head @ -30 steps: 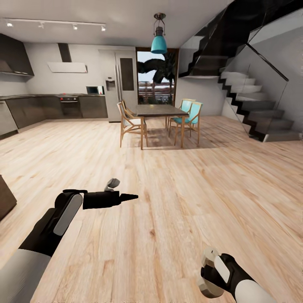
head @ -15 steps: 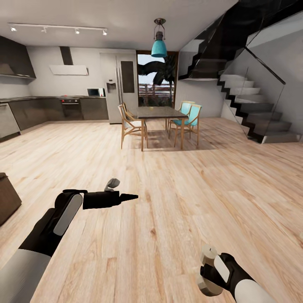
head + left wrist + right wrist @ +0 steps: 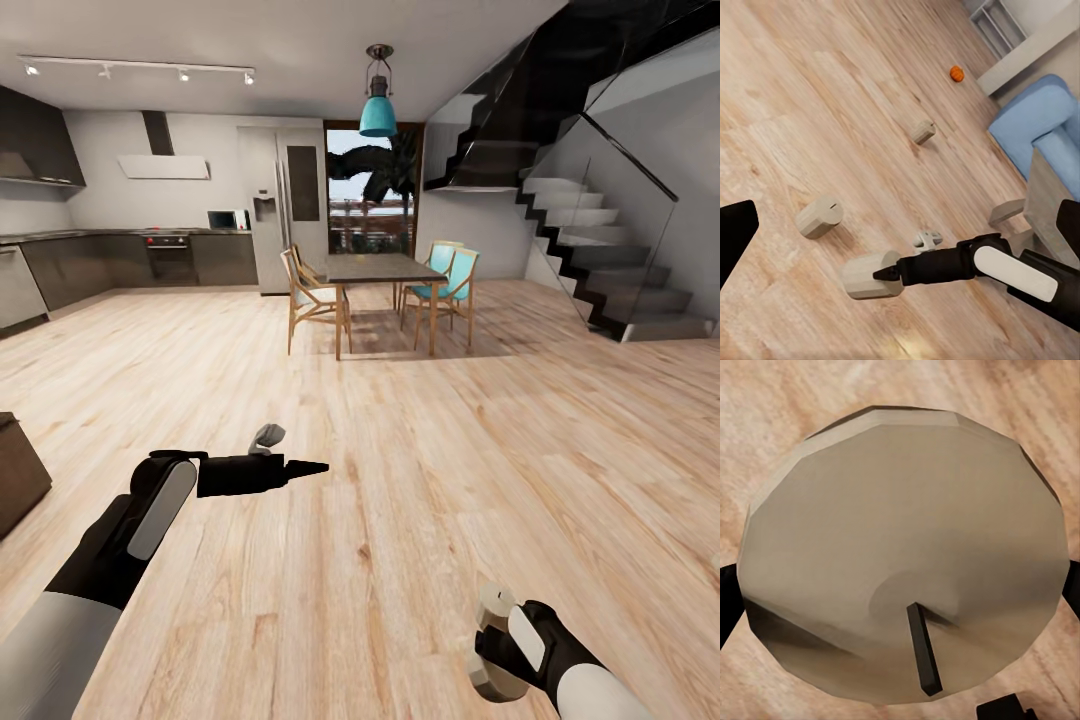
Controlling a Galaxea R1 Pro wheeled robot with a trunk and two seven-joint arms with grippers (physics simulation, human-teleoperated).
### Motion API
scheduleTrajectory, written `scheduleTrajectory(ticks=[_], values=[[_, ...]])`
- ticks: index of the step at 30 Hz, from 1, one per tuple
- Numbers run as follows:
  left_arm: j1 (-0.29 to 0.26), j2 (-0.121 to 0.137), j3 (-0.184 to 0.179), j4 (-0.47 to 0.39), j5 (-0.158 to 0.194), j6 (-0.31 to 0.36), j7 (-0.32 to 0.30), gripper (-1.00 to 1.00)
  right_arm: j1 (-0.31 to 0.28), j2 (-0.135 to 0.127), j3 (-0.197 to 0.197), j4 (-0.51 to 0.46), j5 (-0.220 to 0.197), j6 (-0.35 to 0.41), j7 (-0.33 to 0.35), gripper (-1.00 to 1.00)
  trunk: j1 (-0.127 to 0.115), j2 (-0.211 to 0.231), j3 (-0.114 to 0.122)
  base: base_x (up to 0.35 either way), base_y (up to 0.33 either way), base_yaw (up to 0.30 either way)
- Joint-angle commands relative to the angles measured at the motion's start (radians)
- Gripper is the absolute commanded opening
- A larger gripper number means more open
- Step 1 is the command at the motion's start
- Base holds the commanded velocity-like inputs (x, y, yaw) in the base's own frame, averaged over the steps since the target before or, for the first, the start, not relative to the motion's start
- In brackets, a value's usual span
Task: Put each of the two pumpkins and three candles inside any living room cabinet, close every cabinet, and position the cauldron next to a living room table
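My right gripper (image 3: 492, 640) is low at the right of the head view, shut on a cream candle (image 3: 497, 650). Its wick end faces the right wrist camera as a broad candle (image 3: 900, 510) face. The left wrist view catches the same held candle (image 3: 868, 275) on the right gripper (image 3: 881, 275). Two more candles (image 3: 819, 217) (image 3: 922, 132) lie on the wood floor. Farther off sits an orange pumpkin (image 3: 957, 73). My left gripper (image 3: 310, 467) hovers over the floor, and its fingers (image 3: 735, 232) stand wide apart, open around nothing.
A blue sofa (image 3: 1042, 127) and a white shelf unit (image 3: 1001, 22) stand near the pumpkin. Ahead are a dark dining table (image 3: 383, 267) with chairs, a kitchen (image 3: 130, 255) at the left and stairs (image 3: 610, 270) at the right. A dark brown furniture corner (image 3: 15, 470) sits at the left edge.
The head view shifted slightly a second ago, showing more of the dark corner at the left. Both arms keep the same pose, and the candle stays in the right gripper.
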Motion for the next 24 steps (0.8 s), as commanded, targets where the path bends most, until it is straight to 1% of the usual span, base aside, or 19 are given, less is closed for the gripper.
scheduleTrajectory(ticks=[1, 12, 18, 24], values=[[-0.001, 0.0, -0.001, 0.0, -0.002, 0.003, -0.004, 1.0, 0.0, 0.0, -0.001, -0.002, -0.012, 0.003, -0.007, -1.0, 0.0, 0.0, -0.001, 0.0, 0.0, 0.0], [-0.001, 0.001, -0.002, 0.0, -0.002, 0.003, -0.004, 1.0, -0.001, 0.0, -0.001, -0.001, -0.013, 0.002, -0.006, -1.0, 0.0, 0.0, 0.0, 0.0, 0.0, -0.014], [-0.001, 0.001, -0.002, 0.002, -0.002, 0.003, -0.004, 1.0, 0.0, 0.0, -0.001, -0.001, -0.013, 0.002, -0.006, -1.0, 0.0, 0.0, 0.004, -0.001, 0.005, -0.194], [-0.001, 0.002, -0.003, 0.005, -0.003, 0.003, -0.004, 1.0, 0.0, 0.0, -0.001, -0.001, -0.014, 0.003, -0.005, -1.0, 0.0, 0.0, 0.009, -0.063, 0.135, -0.249]])
